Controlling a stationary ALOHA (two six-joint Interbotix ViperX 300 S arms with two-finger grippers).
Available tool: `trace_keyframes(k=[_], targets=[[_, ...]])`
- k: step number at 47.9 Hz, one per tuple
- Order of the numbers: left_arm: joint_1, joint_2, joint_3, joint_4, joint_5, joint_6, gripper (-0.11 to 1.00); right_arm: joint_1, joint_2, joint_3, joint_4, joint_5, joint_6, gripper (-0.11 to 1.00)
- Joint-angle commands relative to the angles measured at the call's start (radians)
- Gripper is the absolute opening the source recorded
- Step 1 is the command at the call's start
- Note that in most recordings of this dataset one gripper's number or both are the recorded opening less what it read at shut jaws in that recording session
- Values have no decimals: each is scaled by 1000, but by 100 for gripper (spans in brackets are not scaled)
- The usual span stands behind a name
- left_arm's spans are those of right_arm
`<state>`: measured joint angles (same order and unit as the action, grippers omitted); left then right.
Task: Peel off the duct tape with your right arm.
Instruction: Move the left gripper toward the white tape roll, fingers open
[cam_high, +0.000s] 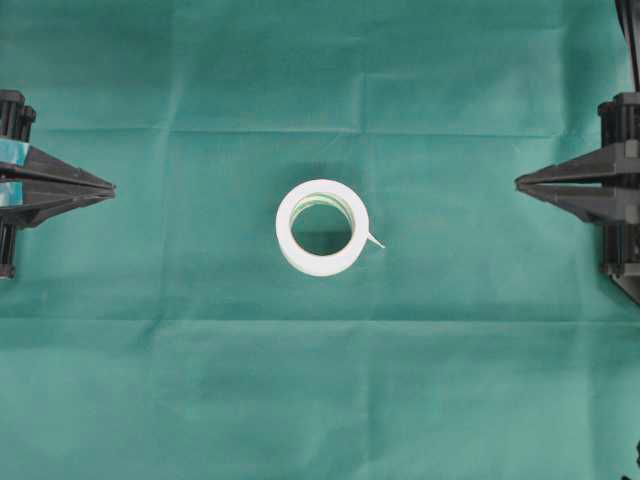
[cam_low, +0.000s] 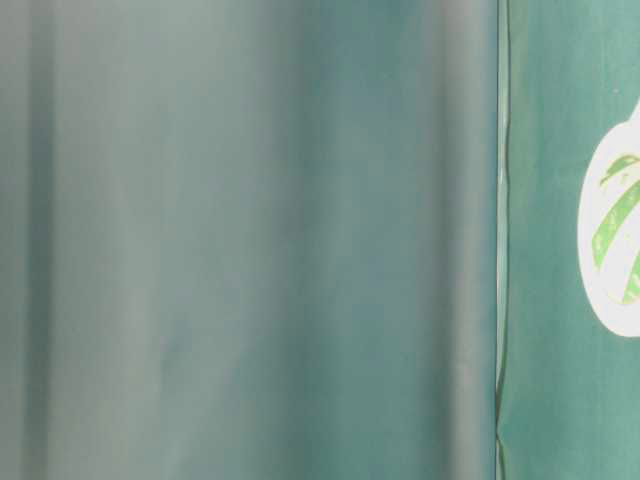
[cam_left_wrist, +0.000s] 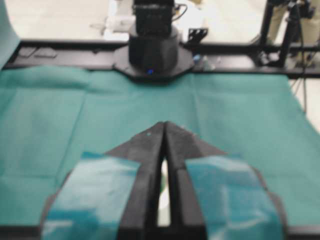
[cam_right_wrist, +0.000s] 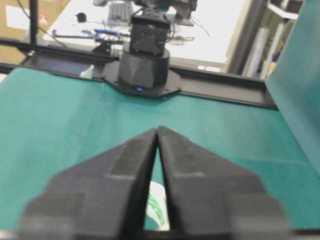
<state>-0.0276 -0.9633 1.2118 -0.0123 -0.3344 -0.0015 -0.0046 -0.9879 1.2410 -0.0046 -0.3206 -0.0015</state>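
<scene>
The duct tape (cam_high: 322, 228), a white roll with a green-and-white inner core, lies flat in the middle of the green cloth; its thin loose tab (cam_high: 374, 240) sticks out at its right. It also shows at the right edge of the table-level view (cam_low: 615, 240), and as a sliver between the fingers in the left wrist view (cam_left_wrist: 163, 200) and the right wrist view (cam_right_wrist: 156, 207). My right gripper (cam_high: 518, 182), plain black fingers, is shut and empty at the right edge, far from the roll. My left gripper (cam_high: 112, 187), teal strips on its fingers, is shut and empty at the left edge.
The green cloth (cam_high: 320, 400) covers the whole table, with fold creases across it. Each wrist view shows the opposite arm's black base (cam_left_wrist: 152, 55) (cam_right_wrist: 142, 65) at the far table edge. A hanging green drape (cam_low: 250, 240) fills most of the table-level view.
</scene>
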Motion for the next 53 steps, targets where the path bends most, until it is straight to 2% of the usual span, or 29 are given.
trace_keyframes(k=[1,7,13,16,18,32,53], targets=[[-11,9,-8,-2,-31,2,12,-2,-2,-12,0,-11,2,-1],[-14,12,-3,-2,-52,8,44,-2,-2,-12,-2,-11,3,20],[-12,12,-2,-2,-52,6,81,-2,2,-12,0,-11,3,57],[-12,12,-2,-2,-52,6,92,-2,2,-12,0,-12,3,74],[-12,15,-5,-2,-52,5,93,-2,2,-12,0,-11,3,78],[-12,127,-44,-2,-120,6,93,-2,15,-20,0,-29,3,77],[-3,407,-229,-2,-167,9,93,-2,32,-14,-2,-44,3,77]])
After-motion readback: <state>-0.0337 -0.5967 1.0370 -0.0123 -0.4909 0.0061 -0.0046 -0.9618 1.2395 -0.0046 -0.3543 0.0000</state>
